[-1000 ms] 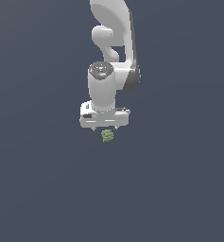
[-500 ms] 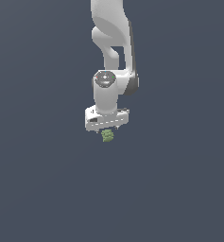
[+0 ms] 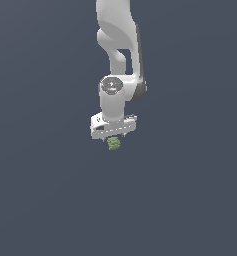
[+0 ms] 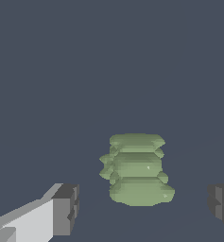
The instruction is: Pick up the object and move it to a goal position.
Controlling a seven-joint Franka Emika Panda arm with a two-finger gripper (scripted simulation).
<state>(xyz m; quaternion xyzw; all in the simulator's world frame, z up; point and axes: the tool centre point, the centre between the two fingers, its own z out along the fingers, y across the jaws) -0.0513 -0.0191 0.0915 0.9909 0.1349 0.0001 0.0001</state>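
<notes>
The object (image 3: 114,144) is a small lumpy olive-green blob resting on the plain dark grey-blue floor. In the exterior view my white gripper (image 3: 113,139) hangs straight down right over it, and the whole object shows just below the hand. In the wrist view the object (image 4: 137,170) lies between my two dark fingertips (image 4: 65,209), with a clear gap on each side. The gripper (image 4: 144,205) is open and straddles the object without touching it.
The white arm (image 3: 121,60) rises from the hand towards the top of the exterior view. All around is the same flat dark grey-blue surface (image 3: 50,200); no other objects or goal marker show.
The hand has come down slightly onto the object and the upper arm has shifted a little. The object has not moved.
</notes>
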